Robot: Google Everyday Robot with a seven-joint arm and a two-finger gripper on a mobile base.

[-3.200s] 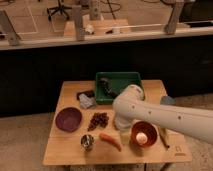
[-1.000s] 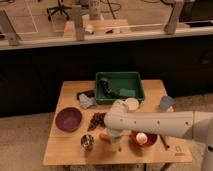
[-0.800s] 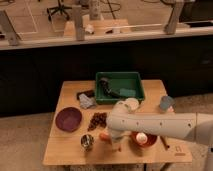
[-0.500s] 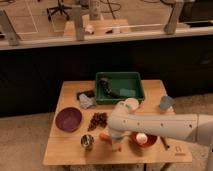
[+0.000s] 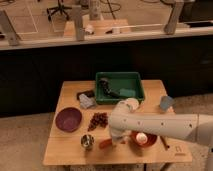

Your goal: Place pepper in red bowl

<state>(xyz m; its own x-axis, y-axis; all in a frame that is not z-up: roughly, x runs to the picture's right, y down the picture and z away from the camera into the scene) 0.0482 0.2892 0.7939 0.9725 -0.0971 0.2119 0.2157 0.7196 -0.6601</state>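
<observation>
The pepper (image 5: pixel 106 144) is a slim orange-red thing lying on the wooden table (image 5: pixel 65 152), between the steel cup and the red bowl. Its left part and right tip show; the middle is under my gripper. The red bowl (image 5: pixel 150 143) stands at the front right of the table, and a small round pale thing (image 5: pixel 142 137) lies inside it. My gripper (image 5: pixel 116 140) is at the end of the white arm that reaches in from the right. It is low over the middle of the pepper, just left of the red bowl.
A small steel cup (image 5: pixel 87 141) stands left of the pepper, and a dark purple bowl (image 5: pixel 68 119) further left. Dark grapes (image 5: pixel 98 120) lie mid-table. A green tray (image 5: pixel 131 79) with items is at the back. A long yellowish-brown thing (image 5: pixel 164 142) lies right of the red bowl.
My arm has come down to the pepper. Over the last second it has barely moved. The pepper has turned, its left end now nearer the front.
</observation>
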